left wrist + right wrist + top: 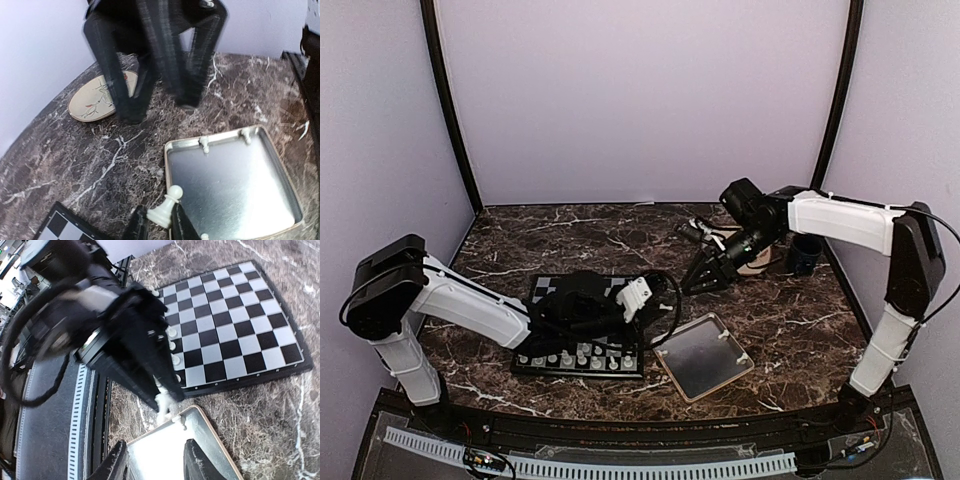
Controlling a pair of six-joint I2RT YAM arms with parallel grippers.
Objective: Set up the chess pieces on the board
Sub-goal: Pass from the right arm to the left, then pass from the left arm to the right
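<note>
The black and light-grey board [582,300] lies in front of the left arm, with several white chess pieces [578,356] lined up along its near rows. My left gripper [159,218] holds a white pawn [169,204] by its base, just past the board's right edge at the corner of the metal tray [235,195]. A few more pieces [204,144] lie on the tray's rim. My right gripper [157,462] hangs open and empty above the tray, facing the left gripper [150,360]. From overhead, the right gripper [705,277] is above and right of the left gripper [662,304].
A round beige plate [95,100] lies at the back right, behind the right gripper. A dark cup [807,252] stands near the right wall. The tray [706,357] sits just right of the board [235,325]. Purple walls enclose the marble table.
</note>
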